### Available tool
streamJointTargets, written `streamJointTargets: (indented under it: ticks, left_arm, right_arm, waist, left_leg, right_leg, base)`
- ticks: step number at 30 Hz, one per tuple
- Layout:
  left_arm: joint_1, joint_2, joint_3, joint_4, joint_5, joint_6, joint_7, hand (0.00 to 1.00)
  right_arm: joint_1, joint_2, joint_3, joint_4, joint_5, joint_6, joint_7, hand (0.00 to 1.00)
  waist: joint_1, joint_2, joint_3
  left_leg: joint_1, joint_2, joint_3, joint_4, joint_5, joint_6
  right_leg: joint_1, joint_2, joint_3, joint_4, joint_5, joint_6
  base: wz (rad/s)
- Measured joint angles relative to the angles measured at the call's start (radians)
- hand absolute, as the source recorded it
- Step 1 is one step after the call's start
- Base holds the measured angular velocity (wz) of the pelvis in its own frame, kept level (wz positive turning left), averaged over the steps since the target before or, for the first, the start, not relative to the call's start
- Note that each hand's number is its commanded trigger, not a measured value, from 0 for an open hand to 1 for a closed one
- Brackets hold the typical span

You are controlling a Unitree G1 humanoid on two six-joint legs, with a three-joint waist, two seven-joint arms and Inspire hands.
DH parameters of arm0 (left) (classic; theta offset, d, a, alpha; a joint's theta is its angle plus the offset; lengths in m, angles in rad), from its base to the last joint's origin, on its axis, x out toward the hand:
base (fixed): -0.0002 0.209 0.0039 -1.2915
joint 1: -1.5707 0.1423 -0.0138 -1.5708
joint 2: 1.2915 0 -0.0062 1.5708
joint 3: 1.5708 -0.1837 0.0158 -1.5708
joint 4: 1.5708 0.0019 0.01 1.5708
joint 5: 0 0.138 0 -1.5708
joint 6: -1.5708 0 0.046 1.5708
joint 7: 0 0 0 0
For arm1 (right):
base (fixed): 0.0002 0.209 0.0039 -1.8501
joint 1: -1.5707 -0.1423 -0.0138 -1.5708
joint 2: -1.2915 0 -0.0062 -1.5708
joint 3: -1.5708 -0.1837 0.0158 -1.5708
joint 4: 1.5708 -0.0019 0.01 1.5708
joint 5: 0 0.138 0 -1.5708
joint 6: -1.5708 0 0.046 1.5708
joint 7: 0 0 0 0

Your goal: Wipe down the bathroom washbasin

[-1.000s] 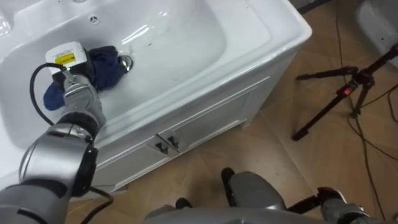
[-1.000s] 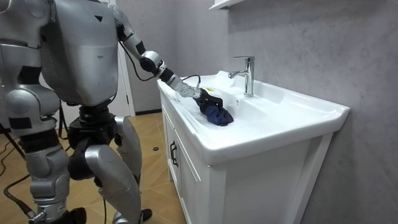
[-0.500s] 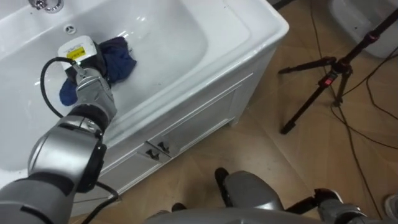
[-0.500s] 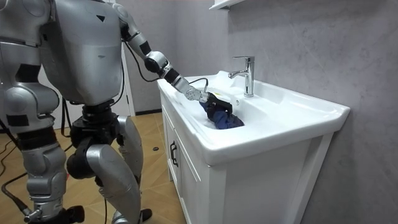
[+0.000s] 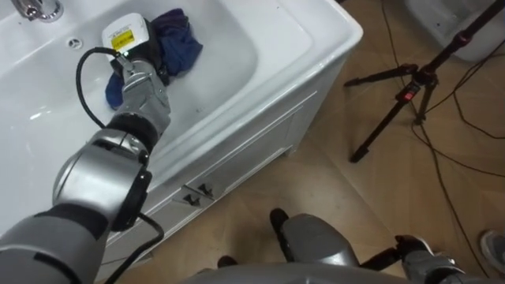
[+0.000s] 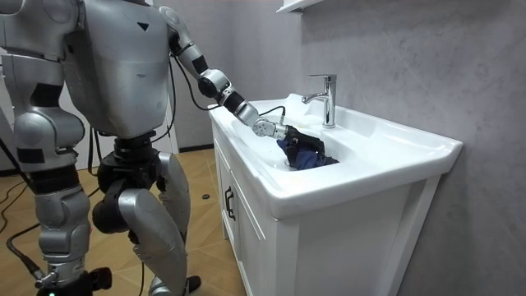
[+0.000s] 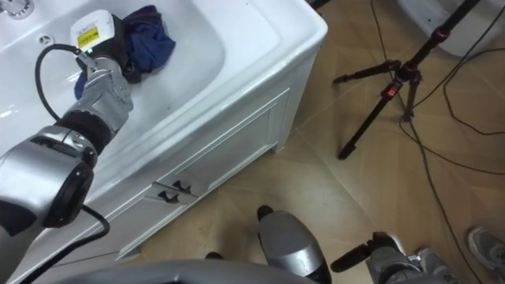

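Cloth, a crumpled dark blue rag [image 5: 177,43], lies inside the white ceramic basin [image 5: 260,55], toward the left of the bowl and near the chrome tap [image 6: 325,99]. The robot stands close against the white vanity cabinet [image 5: 237,150] under the basin, leaning its left arm over the near rim. The left hand [image 5: 140,57] rests on top of the rag, with blue folds showing on both sides of it. Its fingers are hidden beneath the back of the hand and in the cloth, so I cannot tell whether they are curled on it or laid flat. The right hand [image 6: 48,282] hangs low at the robot's side, at the room view's left. To the right, well apart from the cabinet, a black tripod [image 5: 402,95] stands on the wooden plank floor [image 5: 355,205].
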Motion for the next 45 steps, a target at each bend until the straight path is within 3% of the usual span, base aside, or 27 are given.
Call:
streamJointTargets:
  ticks: [5, 19, 24, 31, 45]
  left_arm:
    - [0.0, -0.004, -0.058, -0.049, -0.105, -0.032, 0.02, 1.0]
    - [0.0, -0.015, -0.108, -0.251, -0.123, -0.057, 0.026, 1.0]
    - [0.0, -0.01, -0.136, -0.278, -0.122, -0.057, 0.025, 1.0]
    - [0.0, -0.017, -0.136, -0.284, -0.122, -0.057, 0.023, 1.0]
    - [0.008, -0.025, -0.135, -0.305, -0.122, -0.064, -0.015, 1.0]
  right_arm:
    - [-0.027, 0.0, 0.013, 0.035, 0.0, -0.011, 0.0, 0.0]
    - [-0.024, -0.01, 0.013, 0.037, -0.002, -0.033, 0.005, 0.0]
    - [-0.011, -0.013, 0.013, 0.035, -0.005, -0.032, 0.018, 0.0]
    - [-0.002, -0.016, 0.013, 0.032, -0.004, -0.032, 0.038, 0.0]
    - [0.01, -0.018, 0.011, 0.028, -0.009, -0.01, 0.043, 0.0]
  waist:
    - [-0.002, 0.027, 0.0087]
    - [-0.002, 0.032, 0.0068]
    - [0.004, 0.036, 0.0055]
    - [0.004, 0.058, 0.0044]
    - [0.002, 0.06, 0.0033]
  left_leg:
    - [-0.005, -0.006, -0.005, -0.005, 0.001, 0.005]
    - [0.0, -0.02, -0.013, -0.019, 0.005, 0.012]
    - [0.002, -0.02, -0.015, -0.02, 0.004, 0.013]
    - [0.022, -0.02, -0.014, -0.023, 0.004, 0.013]
    - [0.07, -0.026, -0.014, -0.042, 0.006, 0.016]
  right_leg:
    - [-0.002, -0.005, -0.003, -0.002, 0.003, 0.004]
    - [0.002, -0.018, -0.008, -0.002, -0.004, 0.013]
    - [0.007, -0.019, -0.01, -0.005, -0.003, 0.013]
    - [0.025, -0.018, -0.008, -0.006, -0.005, 0.014]
    - [0.069, -0.018, -0.007, -0.02, -0.005, 0.018]
  base:
    - [0.01]
    - [0.02]
    - [0.01]
    - [0.0]
    - [-0.01]
